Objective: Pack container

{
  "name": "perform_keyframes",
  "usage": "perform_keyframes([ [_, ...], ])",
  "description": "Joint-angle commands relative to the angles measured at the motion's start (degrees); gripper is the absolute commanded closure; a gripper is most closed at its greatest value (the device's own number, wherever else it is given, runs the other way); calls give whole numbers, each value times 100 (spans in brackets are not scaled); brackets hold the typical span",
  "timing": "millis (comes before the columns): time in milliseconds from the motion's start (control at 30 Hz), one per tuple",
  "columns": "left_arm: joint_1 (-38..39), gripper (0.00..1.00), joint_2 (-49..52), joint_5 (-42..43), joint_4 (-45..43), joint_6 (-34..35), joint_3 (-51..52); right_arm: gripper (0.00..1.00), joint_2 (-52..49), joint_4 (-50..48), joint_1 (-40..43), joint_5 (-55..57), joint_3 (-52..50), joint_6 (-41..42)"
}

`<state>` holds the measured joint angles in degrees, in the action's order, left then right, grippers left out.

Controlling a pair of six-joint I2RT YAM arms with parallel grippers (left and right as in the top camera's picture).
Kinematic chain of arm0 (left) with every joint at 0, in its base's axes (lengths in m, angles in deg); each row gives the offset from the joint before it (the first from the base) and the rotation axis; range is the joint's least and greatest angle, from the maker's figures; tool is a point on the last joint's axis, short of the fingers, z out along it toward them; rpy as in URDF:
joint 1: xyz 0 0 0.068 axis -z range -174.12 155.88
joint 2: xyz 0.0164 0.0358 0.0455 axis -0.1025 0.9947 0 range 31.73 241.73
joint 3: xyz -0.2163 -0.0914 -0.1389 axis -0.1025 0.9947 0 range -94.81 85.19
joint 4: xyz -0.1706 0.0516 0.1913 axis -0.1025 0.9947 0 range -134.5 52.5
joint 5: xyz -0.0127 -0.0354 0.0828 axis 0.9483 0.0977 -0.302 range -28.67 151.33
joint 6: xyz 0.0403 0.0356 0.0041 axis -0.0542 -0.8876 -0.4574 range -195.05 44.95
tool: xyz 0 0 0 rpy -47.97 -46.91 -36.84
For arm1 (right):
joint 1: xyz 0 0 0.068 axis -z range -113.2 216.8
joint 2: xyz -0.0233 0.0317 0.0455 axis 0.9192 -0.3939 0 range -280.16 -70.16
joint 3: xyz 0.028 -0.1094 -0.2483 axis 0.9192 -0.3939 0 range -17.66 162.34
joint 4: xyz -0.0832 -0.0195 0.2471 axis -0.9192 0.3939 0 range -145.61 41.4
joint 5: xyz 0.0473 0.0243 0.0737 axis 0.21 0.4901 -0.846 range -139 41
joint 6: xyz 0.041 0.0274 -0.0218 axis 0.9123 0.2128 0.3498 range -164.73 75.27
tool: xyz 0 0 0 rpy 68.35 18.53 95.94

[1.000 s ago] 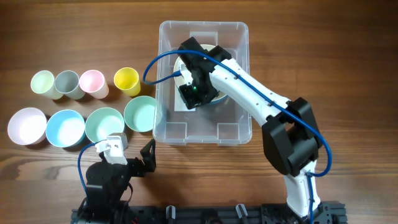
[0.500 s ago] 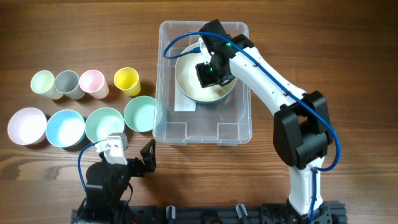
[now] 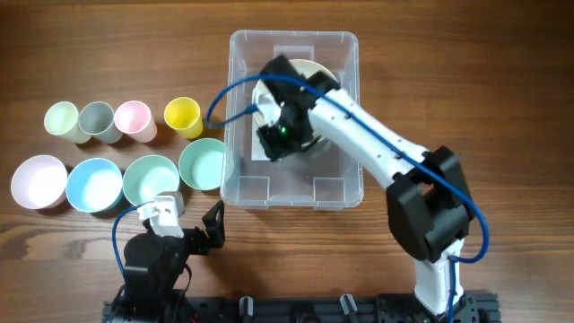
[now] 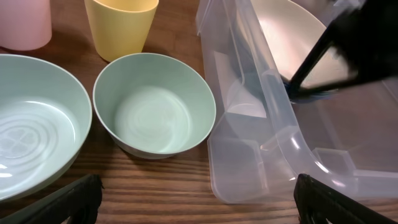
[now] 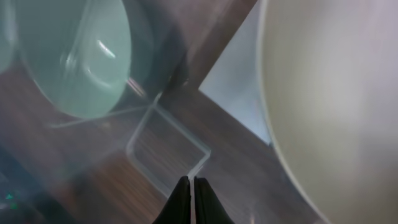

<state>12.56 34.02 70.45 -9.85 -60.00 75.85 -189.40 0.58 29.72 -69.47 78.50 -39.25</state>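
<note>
The right gripper [image 5: 190, 188], fingertips pressed together on nothing, hangs inside the container [image 3: 240, 54] beside the cream bowl [image 5: 336, 93] apparently packed there.

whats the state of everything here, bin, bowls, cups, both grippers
container, open, no lid, one bowl inside
cream bowl, upright in the container, empty
near green bowl, upright, empty, beside the container
other green bowl, upright, empty
blue bowl, upright, empty
pale pink bowl, upright, empty
yellow cup, upright, empty
pink cup, upright, empty
grey cup, upright, empty
pale green cup, upright, empty
left gripper, open, holding nothing
right gripper, shut, empty, inside the container
</note>
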Motion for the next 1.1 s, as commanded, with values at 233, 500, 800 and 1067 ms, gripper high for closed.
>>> perform_keyframes([
  [233, 22, 0, -46, 87, -20, -116, 31, 96, 31, -1239, 181, 1475, -863, 501],
  [500, 24, 0, -46, 87, -17, -116, 31, 90, 284, -1342, 216, 1486, -564, 498],
  [800, 22, 0, -46, 87, -20, -116, 31, 85, 2420, 142, 688, 1491, -361, 1272],
  [1067, 24, 0, -46, 87, -20, -116, 31, 41, 2535, 1204, 1263, 2190, -796, 1834],
])
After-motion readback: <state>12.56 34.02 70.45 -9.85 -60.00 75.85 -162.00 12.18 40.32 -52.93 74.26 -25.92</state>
